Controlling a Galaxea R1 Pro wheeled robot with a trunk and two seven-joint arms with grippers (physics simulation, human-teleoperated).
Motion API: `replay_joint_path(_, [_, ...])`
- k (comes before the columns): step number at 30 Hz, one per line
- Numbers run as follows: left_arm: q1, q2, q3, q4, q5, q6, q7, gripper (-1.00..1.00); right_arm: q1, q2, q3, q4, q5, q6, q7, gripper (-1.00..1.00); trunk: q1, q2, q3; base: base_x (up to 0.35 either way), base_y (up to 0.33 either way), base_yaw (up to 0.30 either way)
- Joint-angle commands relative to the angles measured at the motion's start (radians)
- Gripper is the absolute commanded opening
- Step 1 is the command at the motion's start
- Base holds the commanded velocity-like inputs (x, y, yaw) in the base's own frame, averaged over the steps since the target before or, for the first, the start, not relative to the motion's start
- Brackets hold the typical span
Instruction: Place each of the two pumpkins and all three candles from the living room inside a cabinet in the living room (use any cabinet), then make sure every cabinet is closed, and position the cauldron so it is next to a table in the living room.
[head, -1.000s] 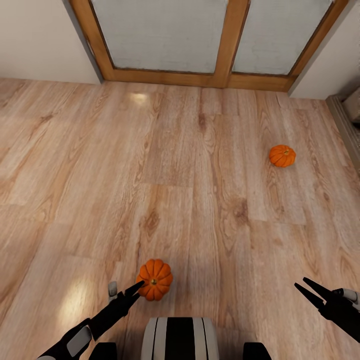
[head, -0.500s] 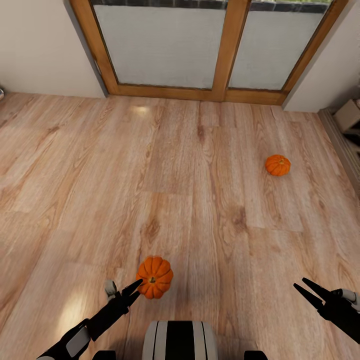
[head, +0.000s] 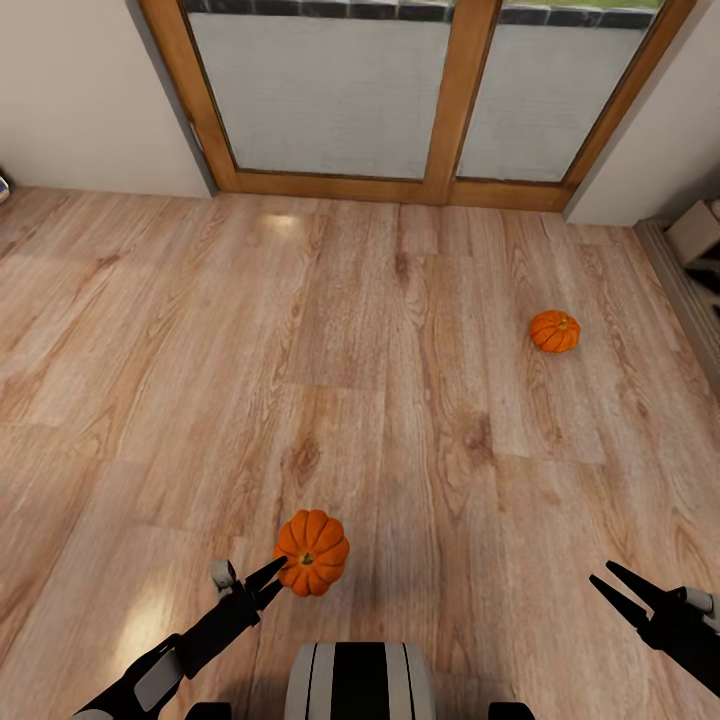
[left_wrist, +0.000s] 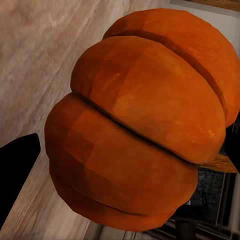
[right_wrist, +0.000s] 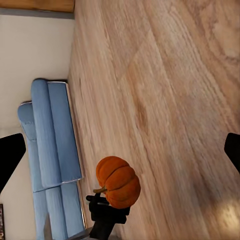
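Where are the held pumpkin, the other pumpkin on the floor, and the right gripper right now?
held pumpkin (head: 312, 566), head view, middle of its ribbed top, at the left gripper (head: 268, 580).
other pumpkin (head: 555, 331), head view, centre of its top, on the wood floor.
right gripper (head: 615, 582), head view, midway between its open fingertips.

Count, head view: pumpkins, 2. Near pumpkin (head: 311, 553) at the left gripper (head: 272, 578); far pumpkin (head: 554, 331) on the floor (head: 380, 380), well apart. Grippers, 2: left, and right gripper (head: 620, 590). Glazed door panels (head: 320, 95), 2. Right wrist view: sofa (right_wrist: 52, 150), 1.
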Motion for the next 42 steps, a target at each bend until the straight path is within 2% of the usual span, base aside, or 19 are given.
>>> replay_joint_path(1, [0.0, 0.001, -0.008, 0.0, 0.011, 0.01, -0.002, -1.0, 0.0, 0.0, 0.0, 0.0, -0.004, 0.006, 0.0, 1.0, 0.0, 0.0, -0.001, 0.0, 0.0, 0.0])
replay_joint_path(5, [0.0, 0.001, -0.008, 0.0, 0.011, 0.01, -0.002, -1.0, 0.0, 0.0, 0.0, 0.0, -0.004, 0.006, 0.0, 1.0, 0.0, 0.0, -0.001, 0.0, 0.0, 0.0])
replay_joint_path(13, [0.045, 0.014, -0.006, -0.044, 0.009, 0.004, 0.004, -1.0, -0.002, 0.045, 0.009, 0.035, 0.038, -0.009, 0.006, 1.0, -0.002, 0.001, 0.015, 0.0, 0.0, 0.0])
replay_joint_path(14, [0.046, 0.014, -0.006, -0.055, 0.009, 0.003, 0.004, -1.0, -0.002, 0.077, 0.009, 0.036, 0.067, -0.009, 0.006, 1.0, -0.002, 0.001, 0.019, 0.0, 0.0, 0.0])
replay_joint_path(16, [0.047, 0.015, -0.006, -0.056, 0.009, 0.003, 0.003, -1.0, -0.002, 0.079, 0.009, 0.037, 0.068, -0.009, 0.006, 1.0, -0.003, 0.001, 0.027, 0.0, 0.0, 0.0])
replay_joint_path(21, [0.047, 0.015, -0.006, -0.057, 0.009, 0.003, 0.003, -1.0, -0.002, 0.08, 0.012, 0.038, 0.07, -0.01, 0.006, 1.0, -0.003, 0.001, 0.027, 0.0, 0.0, 0.0])
replay_joint_path(42, [0.047, 0.016, -0.007, -0.06, 0.009, -0.016, -0.008, -1.0, -0.001, 0.082, 0.014, 0.038, 0.07, -0.01, 0.007, 1.0, -0.013, 0.006, 0.108, 0.0, 0.0, 0.0])
